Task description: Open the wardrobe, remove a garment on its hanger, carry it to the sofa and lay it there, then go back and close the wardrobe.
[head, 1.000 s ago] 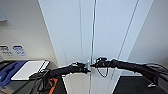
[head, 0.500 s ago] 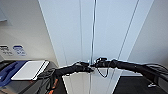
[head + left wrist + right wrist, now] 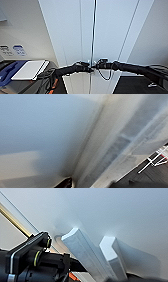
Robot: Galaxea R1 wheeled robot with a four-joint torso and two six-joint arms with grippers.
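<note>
Meeting at the centre seam of the wardrobe (image 3: 110,37), the left gripper (image 3: 86,68) and right gripper (image 3: 100,65) sit by its bar handles (image 3: 82,253), their grip impossible to tell; those stiff, smooth bars seem the best hold on light, rigid doors.

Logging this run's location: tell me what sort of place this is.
Probably an indoor room, maybe a bedroom or a showroom. A tall white wardrobe with two shut doors and bar handles stands against plain pale walls; the left gripper and right gripper are at its handles.
</note>
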